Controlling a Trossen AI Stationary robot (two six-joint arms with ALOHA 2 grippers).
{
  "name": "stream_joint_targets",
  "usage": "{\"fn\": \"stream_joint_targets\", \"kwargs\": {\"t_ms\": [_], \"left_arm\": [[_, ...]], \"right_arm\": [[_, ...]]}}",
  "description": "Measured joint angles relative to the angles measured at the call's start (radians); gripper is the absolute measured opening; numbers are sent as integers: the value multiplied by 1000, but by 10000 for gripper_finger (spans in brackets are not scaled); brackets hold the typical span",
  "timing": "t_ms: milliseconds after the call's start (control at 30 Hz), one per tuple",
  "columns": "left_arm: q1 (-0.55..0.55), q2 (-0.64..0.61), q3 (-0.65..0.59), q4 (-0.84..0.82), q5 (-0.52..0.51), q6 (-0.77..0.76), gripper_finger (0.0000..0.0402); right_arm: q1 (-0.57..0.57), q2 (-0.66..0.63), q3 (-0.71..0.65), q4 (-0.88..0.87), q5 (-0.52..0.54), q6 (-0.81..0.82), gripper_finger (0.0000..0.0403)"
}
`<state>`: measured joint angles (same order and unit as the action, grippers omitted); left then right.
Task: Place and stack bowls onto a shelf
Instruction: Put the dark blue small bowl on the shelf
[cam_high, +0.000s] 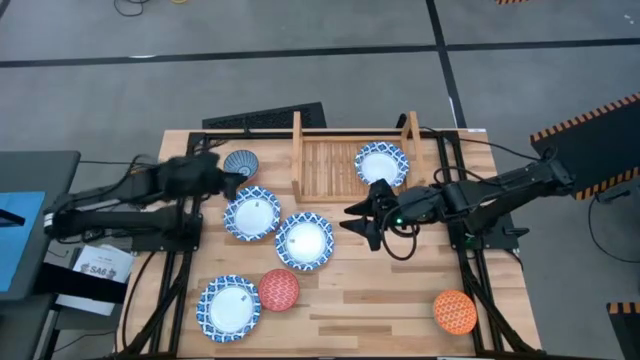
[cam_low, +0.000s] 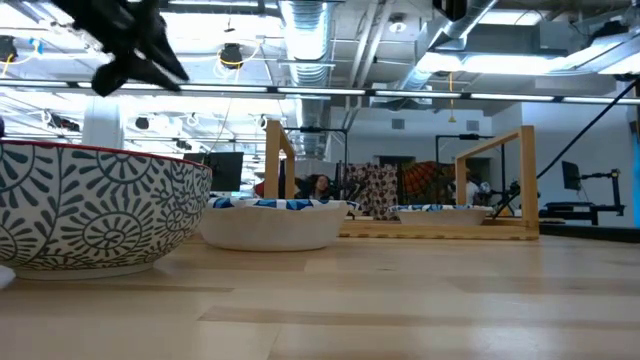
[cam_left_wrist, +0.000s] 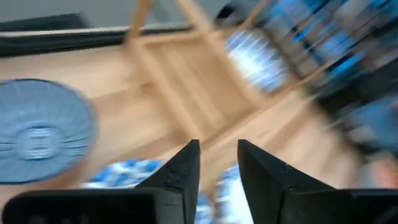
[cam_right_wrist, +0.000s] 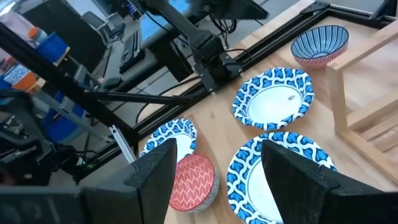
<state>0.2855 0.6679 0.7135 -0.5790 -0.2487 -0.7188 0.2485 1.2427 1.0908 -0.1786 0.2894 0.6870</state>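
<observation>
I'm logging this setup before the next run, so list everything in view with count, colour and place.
white bowls with blue rims: four; one on the shelf's right end, three on the table at centre left, centre and near left.
small blue bowl: one, blue, on the table left of the shelf.
red bowl: one, red, beside the near-left white bowl.
orange bowl: one, orange, near right corner.
shelf: one, light wood, far centre of the table.
table: one, light wood.
left end effector: dark, empty, beside the small blue bowl.
right end effector: dark, open, empty, in front of the shelf.
</observation>
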Motion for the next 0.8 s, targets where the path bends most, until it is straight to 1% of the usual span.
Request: {"fn": "stream_joint_targets", "kwargs": {"t_ms": [100,167,233,267,367,500,667,800], "left_arm": [[140,174,63,-65,136,112,106],[232,283,76,-98,237,191,108],[310,383,76,-97,311,262,108],[344,425,76,-97,331,291,108],[426,529,76,-67,360,370,108],[491,620,76,-33,360,429,108],[510,664,76,1,339,491,108],[510,686,77,-1,354,517,108]], "right_arm": [[6,0,0,0,-1,-15,260],[7,0,0,0,-1,-19,260],[9,0,0,0,-2,-29,260],[13,0,0,0,-2,-30,260],[15,0,0,0,-2,-31,260],[15,0,0,0,-2,-33,260],[15,0,0,0,-2,-33,260],[12,0,0,0,-2,-33,260]]}}
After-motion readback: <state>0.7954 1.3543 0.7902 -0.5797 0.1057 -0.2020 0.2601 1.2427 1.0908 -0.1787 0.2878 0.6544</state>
